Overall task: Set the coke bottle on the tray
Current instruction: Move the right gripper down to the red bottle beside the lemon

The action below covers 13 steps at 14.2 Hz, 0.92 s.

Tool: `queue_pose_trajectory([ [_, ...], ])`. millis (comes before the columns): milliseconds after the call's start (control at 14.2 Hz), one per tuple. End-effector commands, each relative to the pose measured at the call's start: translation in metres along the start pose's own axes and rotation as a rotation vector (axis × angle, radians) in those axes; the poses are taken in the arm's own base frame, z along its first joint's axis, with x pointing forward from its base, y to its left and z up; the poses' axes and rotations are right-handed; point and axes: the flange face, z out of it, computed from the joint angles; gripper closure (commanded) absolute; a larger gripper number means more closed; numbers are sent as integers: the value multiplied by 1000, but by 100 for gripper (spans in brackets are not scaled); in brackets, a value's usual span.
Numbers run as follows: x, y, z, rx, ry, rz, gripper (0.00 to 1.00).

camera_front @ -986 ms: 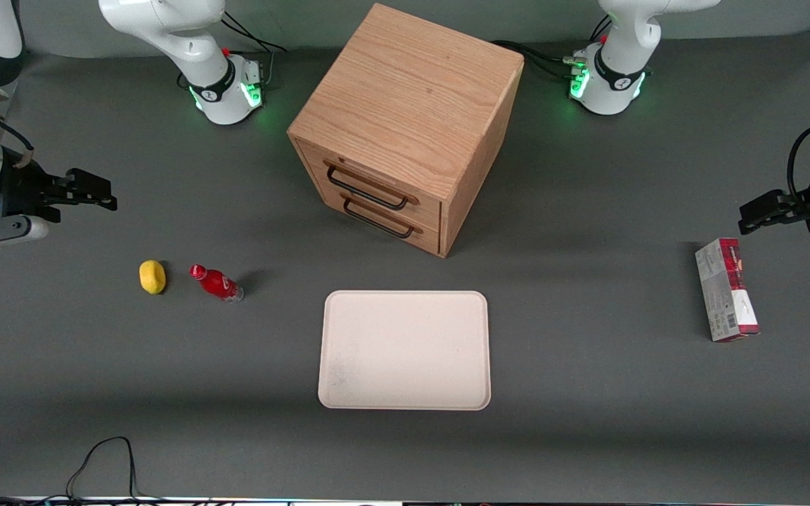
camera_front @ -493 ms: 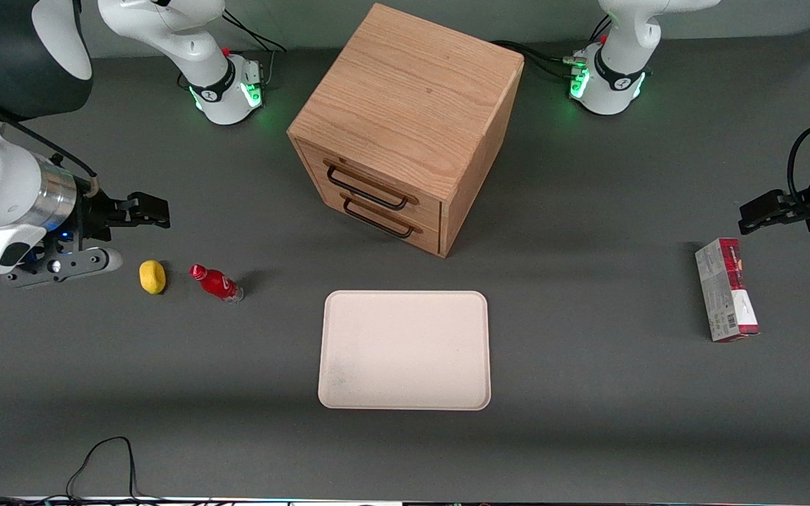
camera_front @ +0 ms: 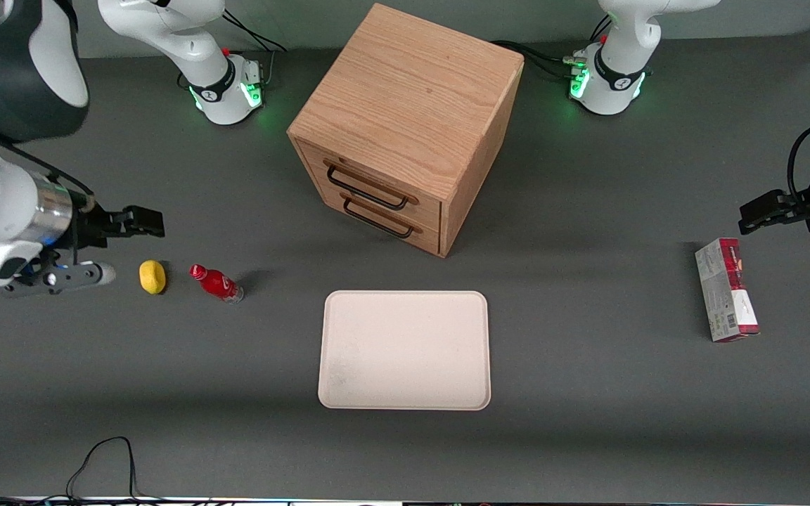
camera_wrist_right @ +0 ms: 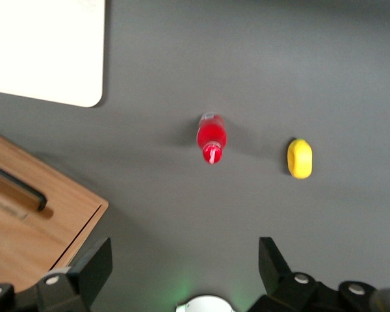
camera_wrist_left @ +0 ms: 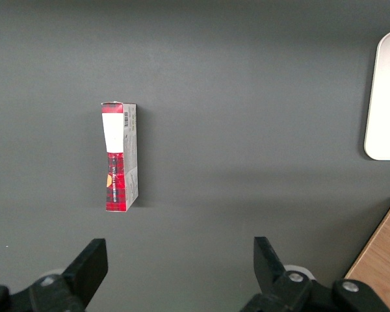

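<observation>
Red bottle stands on the table beside a yellow lump, apart from the cream tray. Gripper hovers nearby, fingers spread, empty.

The front camera looks steeply down on the whole desk from high up. Each wrist camera looks straight down, closer. The right wrist view shares the coke bottle and tray with it; its end effector stands spread.
</observation>
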Motion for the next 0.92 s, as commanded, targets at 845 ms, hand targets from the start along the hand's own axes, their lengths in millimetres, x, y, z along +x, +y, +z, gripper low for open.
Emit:
queue_pose_trajectory([
  [845,-3,22,214,-34,82,-39,0],
])
